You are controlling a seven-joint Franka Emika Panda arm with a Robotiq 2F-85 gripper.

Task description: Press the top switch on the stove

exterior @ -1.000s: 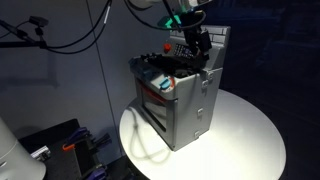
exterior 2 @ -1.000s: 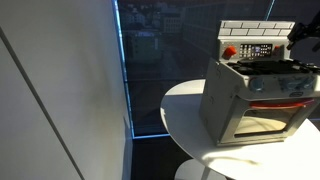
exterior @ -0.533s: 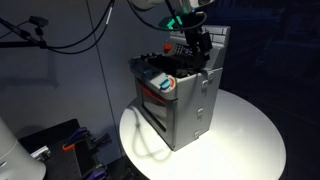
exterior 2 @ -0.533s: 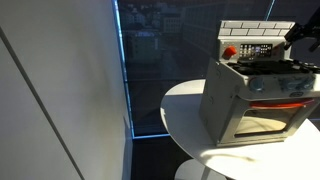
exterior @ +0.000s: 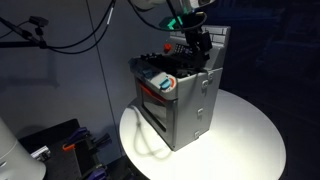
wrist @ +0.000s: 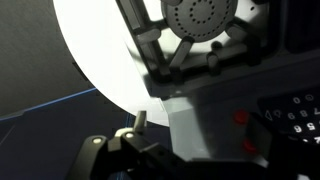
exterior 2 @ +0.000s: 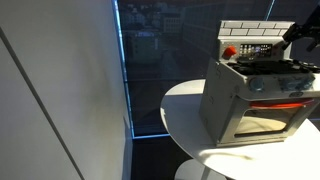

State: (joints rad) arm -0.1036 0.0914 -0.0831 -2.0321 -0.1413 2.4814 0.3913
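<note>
Stove (exterior: pixel 178 98) stands on a round white worktop (exterior: pixel 255 135), set toward the edge, dark room all round. Nearest the camera in an exterior view is the windowed oven door (exterior 2: pixel 265 122), lit orange along its top. Above it is the cooktop, and behind that the dark control panel (exterior 2: pixel 258 50) under the brick-patterned back wall, with a red button (exterior 2: pixel 230 52) at the panel's end. The wrist view shows a round burner (wrist: pixel 205 18) and red dots on the panel, blurred; which one is the top switch I cannot tell.

Risks, as judged from here:
- The stove is a light toy and nothing visibly fixes it down. A push into the panel may slide or tip it backward instead of working the switch.
- The switches sit close together, so a wide fingertip could land on a neighbour.
- A low approach could catch the cooktop fittings.

The gripper (exterior: pixel 201 45) hangs over the rear of the cooktop, right by the panel; contact is not confirmed. It also shows at the frame edge in an exterior view (exterior 2: pixel 293 36). It holds nothing visible. The jaw gap is too dark to read, so I cannot tell whether it is open or closed.
</note>
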